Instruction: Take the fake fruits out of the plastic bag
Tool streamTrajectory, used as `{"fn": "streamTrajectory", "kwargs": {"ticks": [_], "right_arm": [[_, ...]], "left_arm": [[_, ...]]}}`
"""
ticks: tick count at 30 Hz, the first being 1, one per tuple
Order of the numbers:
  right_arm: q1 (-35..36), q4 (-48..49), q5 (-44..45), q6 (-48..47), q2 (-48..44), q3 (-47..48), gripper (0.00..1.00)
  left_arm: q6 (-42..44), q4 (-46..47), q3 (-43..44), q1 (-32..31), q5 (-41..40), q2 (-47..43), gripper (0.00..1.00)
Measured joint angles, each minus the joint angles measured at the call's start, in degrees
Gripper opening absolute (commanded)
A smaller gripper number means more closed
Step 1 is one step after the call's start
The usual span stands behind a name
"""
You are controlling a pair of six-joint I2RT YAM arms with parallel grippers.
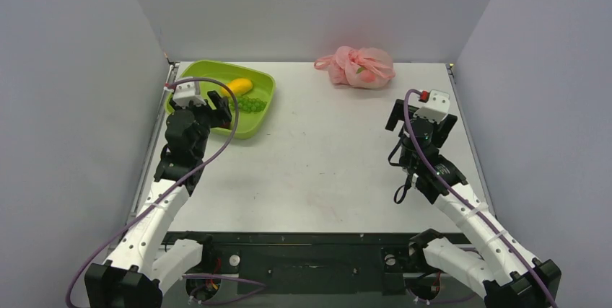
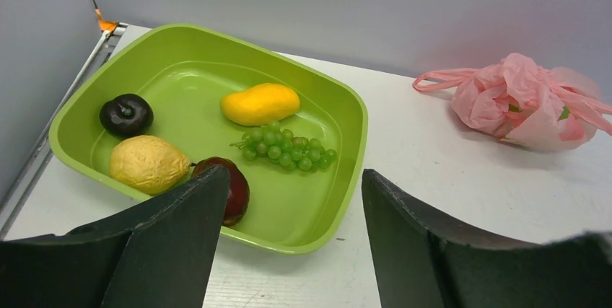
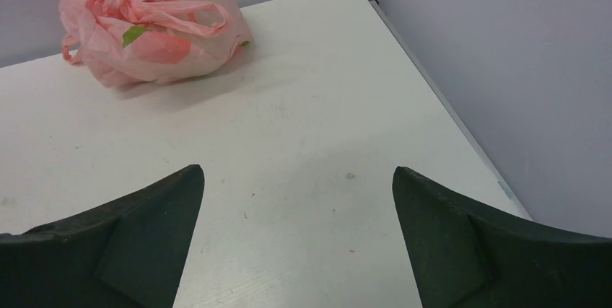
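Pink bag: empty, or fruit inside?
Not empty. The pink bag bulges, and a red shape and a green patch show through it in the right wrist view. Count: cannot tell.

Bright, even light; soft shadows; near foreground perhaps slightly blurred.

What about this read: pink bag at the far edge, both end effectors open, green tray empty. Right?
No, the tray is not empty: the left wrist view shows a plum, lemon, mango, grapes and dark red apple in it. The bag at the far edge, left end effector and right end effector open: that stands.
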Motion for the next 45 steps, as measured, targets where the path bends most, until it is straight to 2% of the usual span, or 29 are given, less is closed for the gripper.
{"fn": "streamTrajectory", "kwargs": {"ticks": [13, 20, 31, 40, 45], "right_arm": [[0.0, 0.24, 1.25, 3.54, 2.93, 0.11, 0.99], [-1.73, 0.31, -1.57, 8.26, 6.03, 1.99, 1.0], [-9.44, 0.28, -14.29, 16.44, 21.24, 13.03, 1.0], [-15.5, 5.16, -30.64, 19.06, 42.58, 26.69, 0.95], [-17.64, 7.3, -36.68, 20.31, 50.12, 31.95, 0.93]], "left_arm": [[0.5, 0.09, 0.0, -0.02, 4.59, 0.68, 0.65], [0.48, 0.09, 0.0, -0.02, 5.44, 0.74, 0.66], [0.52, 1.62, -0.81, -0.02, 5.81, 0.35, 0.66], [0.52, 2.58, -0.81, -0.02, 7.19, 0.46, 0.66], [0.52, 2.6, -0.81, -0.02, 7.78, 0.81, 0.65]]}}
